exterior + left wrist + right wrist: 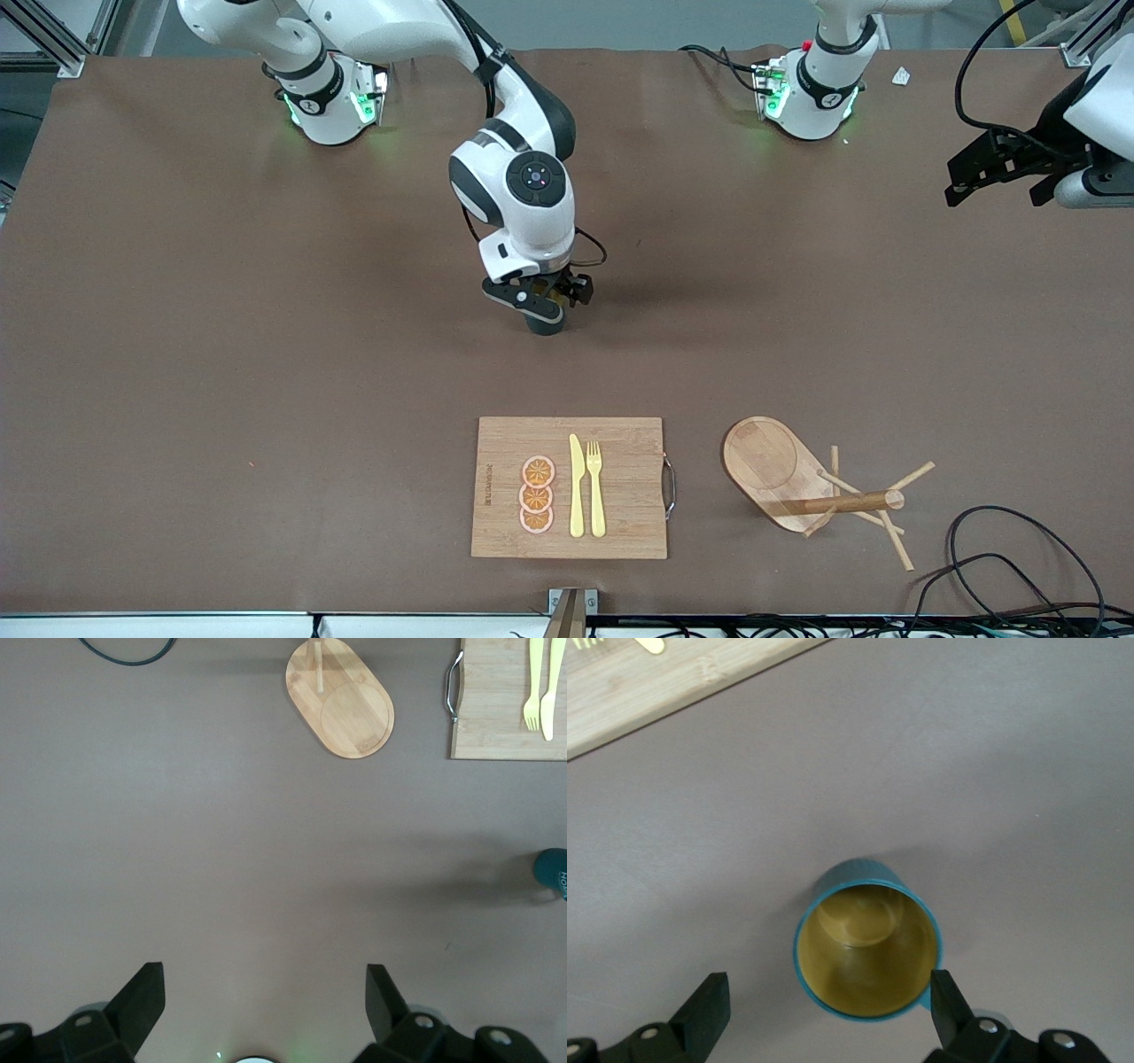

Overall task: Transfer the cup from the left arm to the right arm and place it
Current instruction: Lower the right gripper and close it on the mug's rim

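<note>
The dark teal cup (546, 325) stands upright on the brown table near its middle, with its yellowish-brown inside (868, 943) facing up. My right gripper (539, 301) is open just above it. In the right wrist view the right gripper (826, 1014) straddles the cup's rim, one finger (946, 997) close beside the rim and the other finger (709, 1010) well apart from it. My left gripper (992, 168) is open and empty, raised over the left arm's end of the table, and waits. In the left wrist view the left gripper (264, 992) holds nothing, and the cup (551, 873) shows at the picture's edge.
A wooden cutting board (629, 523) with a yellow knife (576, 486), a fork (595, 487) and orange slices (537, 494) lies nearer the front camera than the cup. A wooden peg stand (771, 465) lies tipped beside it. Black cables (1001, 558) lie at the corner.
</note>
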You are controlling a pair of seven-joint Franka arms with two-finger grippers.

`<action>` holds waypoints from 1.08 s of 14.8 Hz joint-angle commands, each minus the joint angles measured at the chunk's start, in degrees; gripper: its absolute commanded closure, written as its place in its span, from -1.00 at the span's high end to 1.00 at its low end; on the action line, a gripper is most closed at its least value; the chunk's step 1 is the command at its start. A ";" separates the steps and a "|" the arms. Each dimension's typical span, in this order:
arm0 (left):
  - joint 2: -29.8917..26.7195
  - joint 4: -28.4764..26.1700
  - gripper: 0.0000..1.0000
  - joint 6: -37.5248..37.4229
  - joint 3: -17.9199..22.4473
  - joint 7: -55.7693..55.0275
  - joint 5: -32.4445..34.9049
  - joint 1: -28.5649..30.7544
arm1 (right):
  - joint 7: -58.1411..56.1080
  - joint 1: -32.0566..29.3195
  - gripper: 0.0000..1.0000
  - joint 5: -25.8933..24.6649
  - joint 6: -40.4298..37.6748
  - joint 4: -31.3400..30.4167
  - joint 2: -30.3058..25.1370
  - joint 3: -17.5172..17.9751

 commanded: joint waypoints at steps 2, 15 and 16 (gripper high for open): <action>-1.56 -0.85 1.00 -0.64 -0.63 0.44 0.88 0.13 | 1.14 1.74 1.00 -1.89 0.87 2.62 1.91 -0.73; 0.45 0.03 1.00 -0.55 -3.35 -0.35 3.26 0.57 | 1.14 3.14 0.99 -4.27 3.67 3.59 6.31 -0.73; 0.46 0.03 1.00 -0.55 -3.35 -0.35 3.08 0.57 | 1.14 3.23 0.98 -4.27 4.02 3.59 6.40 -0.73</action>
